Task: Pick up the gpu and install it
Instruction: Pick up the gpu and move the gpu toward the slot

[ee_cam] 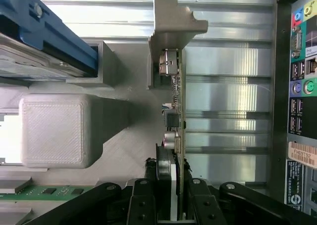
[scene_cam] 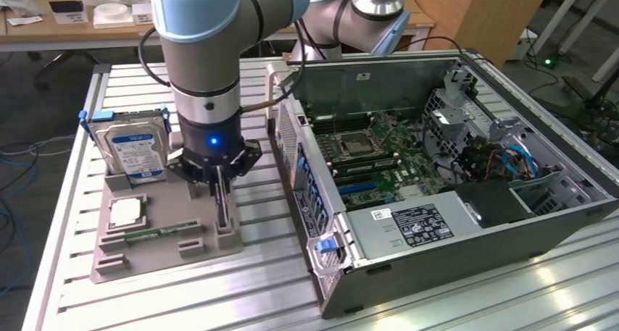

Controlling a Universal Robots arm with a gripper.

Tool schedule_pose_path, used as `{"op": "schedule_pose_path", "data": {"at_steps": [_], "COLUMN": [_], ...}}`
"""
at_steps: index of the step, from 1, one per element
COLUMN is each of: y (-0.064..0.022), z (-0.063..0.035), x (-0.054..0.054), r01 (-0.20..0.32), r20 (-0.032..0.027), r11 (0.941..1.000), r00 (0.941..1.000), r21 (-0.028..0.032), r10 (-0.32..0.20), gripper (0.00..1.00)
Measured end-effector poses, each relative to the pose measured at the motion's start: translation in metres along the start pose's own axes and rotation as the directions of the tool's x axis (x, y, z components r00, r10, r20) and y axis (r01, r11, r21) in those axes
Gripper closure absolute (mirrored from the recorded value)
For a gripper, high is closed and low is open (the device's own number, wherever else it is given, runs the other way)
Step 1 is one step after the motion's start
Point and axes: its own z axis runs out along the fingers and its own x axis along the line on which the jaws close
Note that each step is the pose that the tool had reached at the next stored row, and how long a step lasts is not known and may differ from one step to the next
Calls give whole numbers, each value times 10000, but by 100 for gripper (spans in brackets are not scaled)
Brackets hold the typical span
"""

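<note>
The gpu (scene_cam: 225, 216) is a thin dark card standing on edge in a slot of the grey holder tray (scene_cam: 164, 257). My gripper (scene_cam: 220, 190) reaches straight down onto it. In the wrist view the gpu (ee_cam: 179, 111) shows its green board edge and small components, with its far end held in a grey bracket (ee_cam: 171, 34). My gripper (ee_cam: 171, 197) has its black fingers (ee_cam: 141, 202) pressed against both faces of the card, shut on it. The card still sits in the tray.
The open computer case (scene_cam: 541, 222) lies at the exterior view's right, motherboard (scene_cam: 372, 164) exposed; its rear port panel (ee_cam: 297, 86) is close beside the card. On the tray stand a hard drive (scene_cam: 130, 146), a memory stick (scene_cam: 155, 235) and a pale chip (scene_cam: 126, 214).
</note>
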Motion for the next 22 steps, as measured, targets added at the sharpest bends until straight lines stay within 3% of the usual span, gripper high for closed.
{"op": "schedule_pose_path", "data": {"at_steps": [22], "y": [9], "z": [-302], "x": [5], "r01": [5], "r20": [1], "r11": [9992], "r00": [10000], "r21": [-388], "r10": [-5], "gripper": [72]}}
